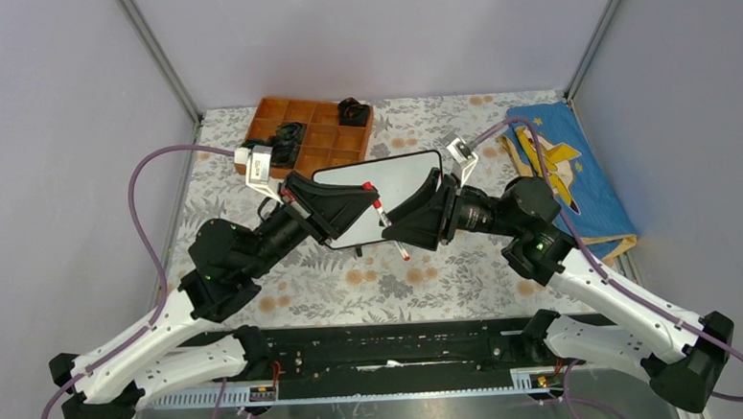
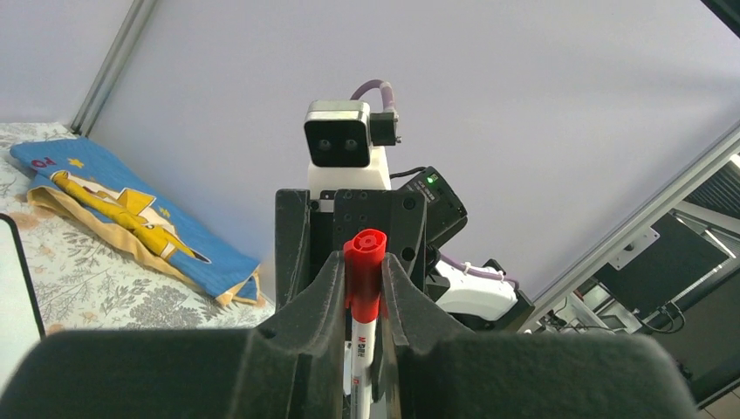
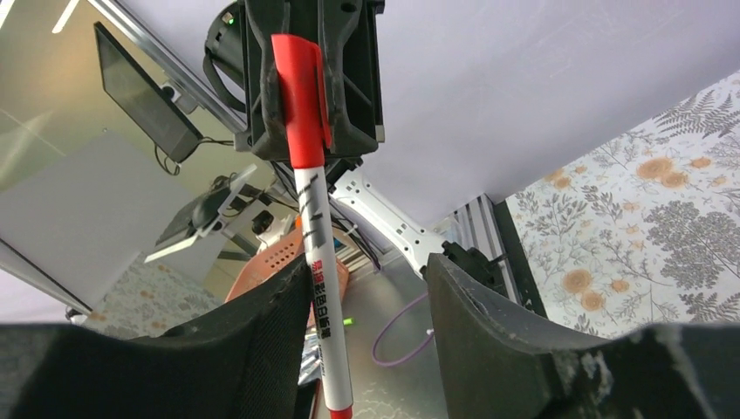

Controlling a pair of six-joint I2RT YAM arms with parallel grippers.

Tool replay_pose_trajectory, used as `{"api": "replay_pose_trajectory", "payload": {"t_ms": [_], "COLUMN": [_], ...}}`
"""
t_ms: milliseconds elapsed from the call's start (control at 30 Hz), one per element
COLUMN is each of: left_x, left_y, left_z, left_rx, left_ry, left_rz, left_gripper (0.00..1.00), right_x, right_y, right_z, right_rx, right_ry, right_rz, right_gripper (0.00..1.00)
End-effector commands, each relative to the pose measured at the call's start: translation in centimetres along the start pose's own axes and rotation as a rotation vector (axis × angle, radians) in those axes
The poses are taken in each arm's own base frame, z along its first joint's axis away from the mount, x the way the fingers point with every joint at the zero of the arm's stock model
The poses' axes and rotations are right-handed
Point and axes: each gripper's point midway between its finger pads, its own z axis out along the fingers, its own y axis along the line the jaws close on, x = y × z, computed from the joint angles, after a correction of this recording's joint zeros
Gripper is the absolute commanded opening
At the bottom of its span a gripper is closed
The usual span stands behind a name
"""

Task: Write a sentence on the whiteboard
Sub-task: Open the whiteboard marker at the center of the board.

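From the top camera, a table [image 1: 391, 285] with a flowered surface is being shown, and the whiteboard [image 1: 399, 172] is lying flat near its middle. The board is sitting just on the near side of an orange compartment tray [image 1: 315, 126] and well to the left of a blue cloth [image 1: 567, 170] printed with yellow shapes. It is being partly covered by both arms: the left gripper [image 1: 367, 194] is lying over its left part and the right gripper [image 1: 394, 227] over its right part. A marker [image 1: 381, 216] is being held between them above the board's near edge, with its red cap towards the far side. From the left wrist camera, the marker's red cap [image 2: 364, 262] is being clamped between the left gripper's two fingers [image 2: 318, 305], which are pressing on it from both sides. The right wrist's camera housing [image 2: 338, 140] is being seen straight ahead, the blue cloth further left, and a sliver of the whiteboard [image 2: 10, 297] at the picture's left edge. From the right wrist camera, the marker is being seen lengthwise, its cap gripped by the left gripper at the top. The white barrel [image 3: 316, 262] is passing down between the right gripper's fingers [image 3: 253, 340], which are standing apart. The barrel is lying close against one finger, and a clear gap is being left to the other.
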Motion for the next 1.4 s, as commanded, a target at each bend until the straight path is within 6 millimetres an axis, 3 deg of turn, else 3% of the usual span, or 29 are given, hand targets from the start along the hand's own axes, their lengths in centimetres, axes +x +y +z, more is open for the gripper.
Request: {"api": "replay_pose_trajectory", "payload": {"t_ms": [0, 267, 500, 633, 800, 1100, 1367], "left_x": [-0.3, 0.0, 0.2, 0.0, -1.1, -3.4, -4.0], "left_y": [0.3, 0.6, 0.9, 1.0, 1.1, 1.0, 1.1], "left_z": [-0.5, -0.3, -0.5, -0.5, -0.7, -0.6, -0.7], "left_rx": [-0.011, -0.016, -0.026, -0.032, -0.057, -0.09, -0.101], "left_ry": [-0.016, -0.007, -0.009, -0.016, -0.056, -0.138, -0.178], "left_rz": [0.022, 0.023, 0.026, 0.03, 0.048, 0.061, 0.054], "left_gripper": [0.0, 0.0, 0.0, 0.0, 0.0, 0.0, 0.0], "right_x": [-3.1, -2.8, -2.4, -2.0, -0.5, 1.2, 1.9], "right_y": [3.0, 3.6, 3.6, 3.5, 2.6, 1.2, 0.8], "right_z": [0.7, 1.3, 1.4, 1.1, 0.5, -0.7, -1.2], "right_rx": [-0.087, -0.118, -0.126, -0.126, -0.108, -0.067, -0.07], "right_ry": [-0.098, -0.085, -0.083, -0.08, -0.064, -0.069, -0.074], "right_rz": [-0.034, -0.007, -0.002, 0.0, 0.02, 0.049, 0.069], "right_gripper": [0.56, 0.54, 0.41, 0.28, 0.01, 0.0, 0.0]}}
